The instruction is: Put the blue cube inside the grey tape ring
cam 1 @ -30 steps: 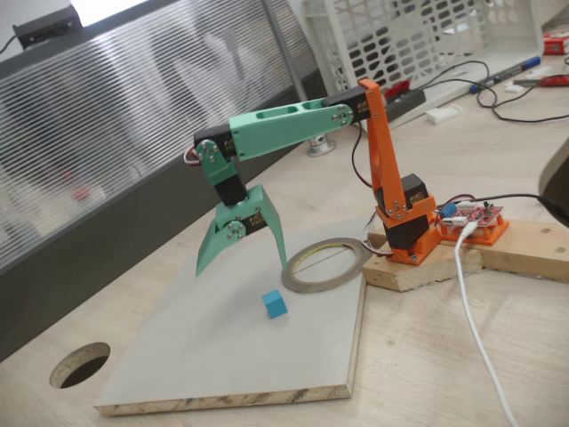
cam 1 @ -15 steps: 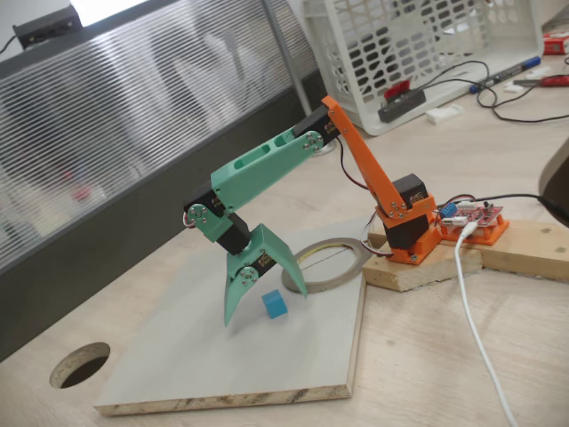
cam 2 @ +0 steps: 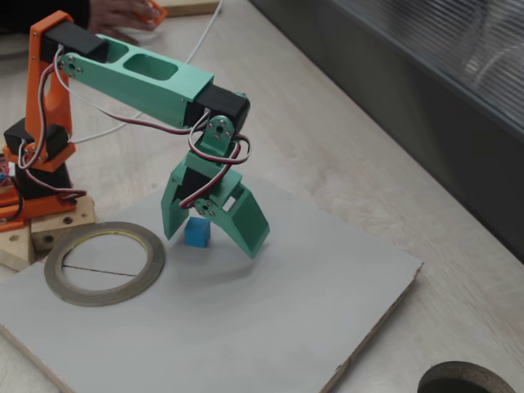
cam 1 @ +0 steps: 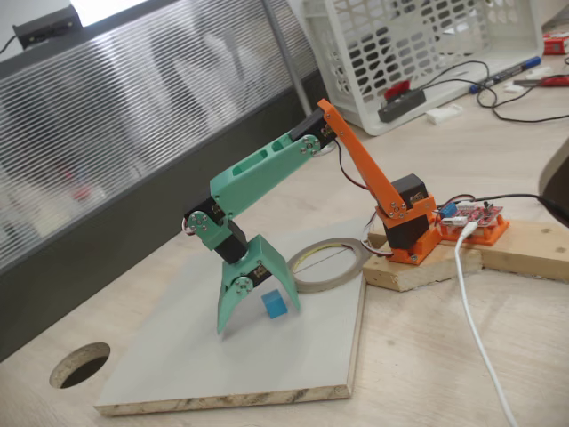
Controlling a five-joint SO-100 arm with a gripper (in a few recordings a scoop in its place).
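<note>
We see a grey board [cam 1: 222, 356] on the tabletop [cam 1: 427, 356], a round hole [cam 1: 80, 365] nearby, a white basket [cam 1: 418, 44] behind.

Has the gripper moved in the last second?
Yes. In a fixed view, the gripper has dropped from above the grey board and shifted right, and its open fingers now straddle the blue cube, which stays put beside the grey tape ring.

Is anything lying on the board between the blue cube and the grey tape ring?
No. In both fixed views the stretch of grey board between the blue cube and the grey tape ring is bare; the open gripper straddles the cube.
</note>
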